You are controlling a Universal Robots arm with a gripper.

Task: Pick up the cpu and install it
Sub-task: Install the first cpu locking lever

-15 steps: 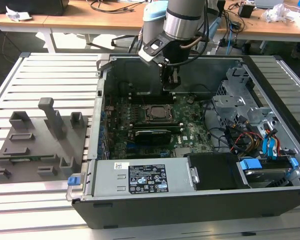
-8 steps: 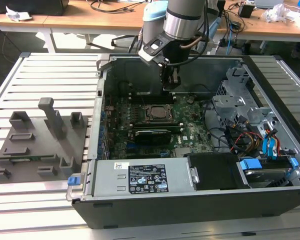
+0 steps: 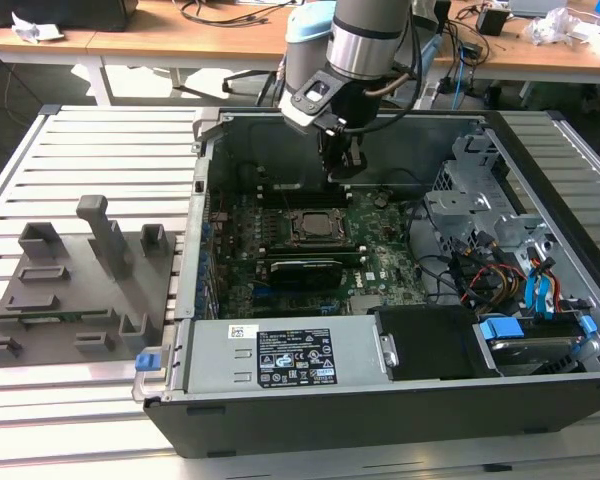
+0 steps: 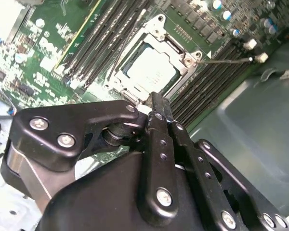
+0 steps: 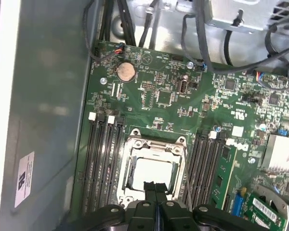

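Silvery cpu [image 5: 151, 173] lies inside the socket frame [image 5: 156, 142]; gripper [image 5: 155, 188] hangs above, fingers pressed together, empty. Risk: a tilted seating may bend contacts

No print can be read. A white label [image 3: 298, 357] with small dark marks sits on the grey power supply housing [image 3: 220, 352]. In the first wrist view, a white sticker [image 5: 24, 179] sits on the case wall [image 5: 48, 96].
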